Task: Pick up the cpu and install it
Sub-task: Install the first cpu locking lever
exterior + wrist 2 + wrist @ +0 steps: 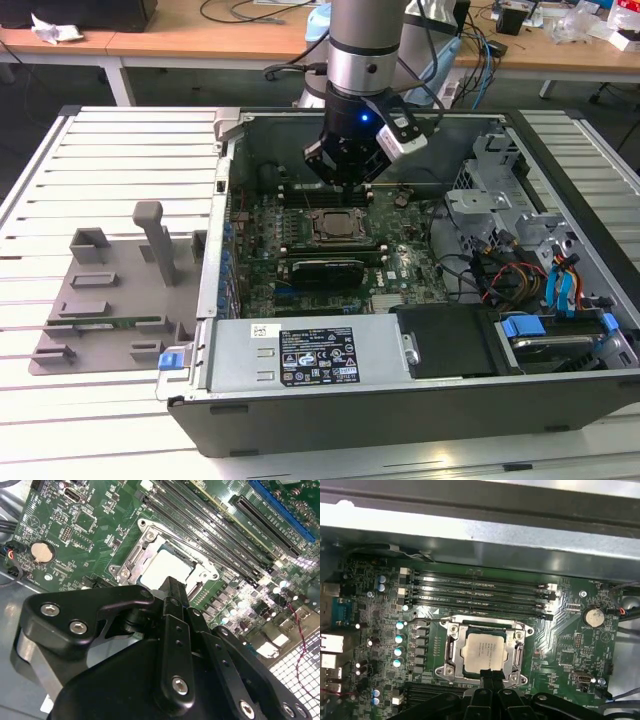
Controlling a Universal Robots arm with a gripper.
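Note:
The cpu [482,650], a small square chip with a pale silver top, lies flat in the metal-framed socket [451,647] on the green motherboard; it is also seen in the second wrist view [165,566] and the exterior view [335,224]. My gripper [346,186] hangs inside the open computer case, a little above the socket's far side. In both wrist views its black fingers [175,597] stand pressed together with nothing between them, the tip [490,676] hovering at the socket's edge, apart from the cpu.
Memory slots [480,592] run beside the socket. A long black card [325,270] lies on its near side. Cables and drive cages [500,200] crowd the case's right in the exterior view. A grey fixture [110,290] sits outside the case on the slatted table.

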